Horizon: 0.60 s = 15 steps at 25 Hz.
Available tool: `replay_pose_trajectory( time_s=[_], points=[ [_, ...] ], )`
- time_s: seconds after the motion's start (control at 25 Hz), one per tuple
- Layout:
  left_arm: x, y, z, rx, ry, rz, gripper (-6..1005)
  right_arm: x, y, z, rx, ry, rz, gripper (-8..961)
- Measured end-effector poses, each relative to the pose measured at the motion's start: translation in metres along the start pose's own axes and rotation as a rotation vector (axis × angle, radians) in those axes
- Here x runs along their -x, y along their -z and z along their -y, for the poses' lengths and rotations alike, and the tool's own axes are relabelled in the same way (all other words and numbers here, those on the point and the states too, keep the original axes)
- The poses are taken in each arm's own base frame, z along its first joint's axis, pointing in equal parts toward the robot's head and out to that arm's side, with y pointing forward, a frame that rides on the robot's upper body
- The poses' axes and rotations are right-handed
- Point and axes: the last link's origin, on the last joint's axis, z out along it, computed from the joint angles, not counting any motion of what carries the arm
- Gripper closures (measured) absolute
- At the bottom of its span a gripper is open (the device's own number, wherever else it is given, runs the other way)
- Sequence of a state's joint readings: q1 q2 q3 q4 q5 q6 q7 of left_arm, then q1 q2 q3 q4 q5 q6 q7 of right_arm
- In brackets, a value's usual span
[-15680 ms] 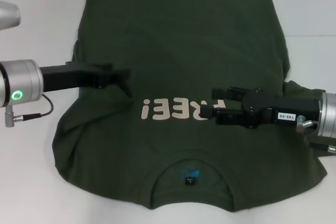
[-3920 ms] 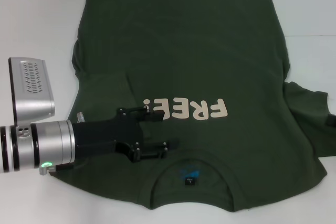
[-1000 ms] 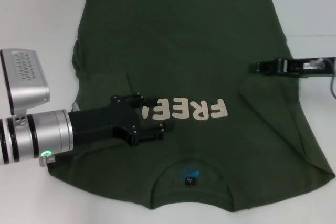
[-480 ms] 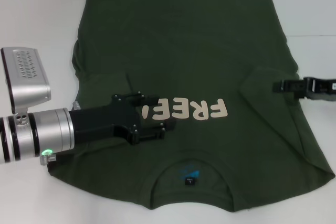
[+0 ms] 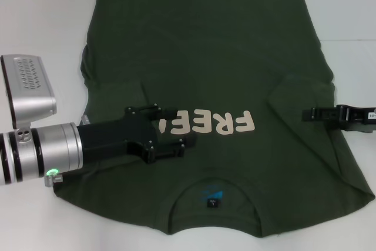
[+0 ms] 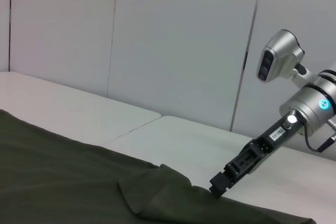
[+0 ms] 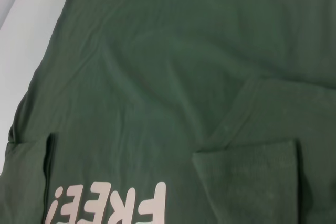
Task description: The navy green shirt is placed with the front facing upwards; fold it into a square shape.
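The navy green shirt (image 5: 205, 80) lies spread front-up on the white surface (image 5: 41, 33), its collar (image 5: 212, 195) at the near edge and the hem at the far edge, the cream "FREE!" lettering (image 5: 207, 124) reading upside down from the head view. Both short sleeves are folded inward onto the body: the right sleeve (image 5: 302, 95) forms a flap with a diagonal crease running toward the lettering, and the left sleeve (image 5: 114, 101) lies flat beside the exclamation mark. A small blue mark and a dark tag (image 5: 211, 202) sit inside the collar. The left gripper (image 5: 176, 130) is over the shirt's chest at the left end of the lettering, its jaws released with the two black fingers parted one above the other. The right gripper (image 5: 311, 114) reaches in from the right edge, its tip at the outer edge of the folded right sleeve; whether its jaws are released or clenched cannot be told. In the left wrist view the right gripper (image 6: 218, 188) tip meets the cloth at a raised fold. Bare surface shows past the shirt on the left, on the right and along the near edge.
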<state>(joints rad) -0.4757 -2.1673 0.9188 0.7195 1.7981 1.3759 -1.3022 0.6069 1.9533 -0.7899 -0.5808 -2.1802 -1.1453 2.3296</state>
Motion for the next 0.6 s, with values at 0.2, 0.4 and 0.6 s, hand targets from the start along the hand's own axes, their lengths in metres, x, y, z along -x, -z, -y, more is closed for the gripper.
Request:
replay_pose_trajectory(
  time_s=[0.2, 0.4, 0.6],
  points=[
    [0.0001, 0.0004, 0.0002, -0.001, 0.000, 0.000, 247, -0.0028, -0.0034, -0.0022, 0.006, -0.004, -0.001, 58],
    [-0.0001, 0.0007, 0.0006, -0.001, -0.001, 0.001, 248, -0.0049, -0.0052, -0.0029, 0.009, -0.009, -0.001, 58],
    [-0.0003, 0.0011, 0.0010, -0.003, -0.005, 0.000, 246, -0.0051, 0.0008, 0.0030, 0.003, -0.030, 0.017, 58]
  ],
)
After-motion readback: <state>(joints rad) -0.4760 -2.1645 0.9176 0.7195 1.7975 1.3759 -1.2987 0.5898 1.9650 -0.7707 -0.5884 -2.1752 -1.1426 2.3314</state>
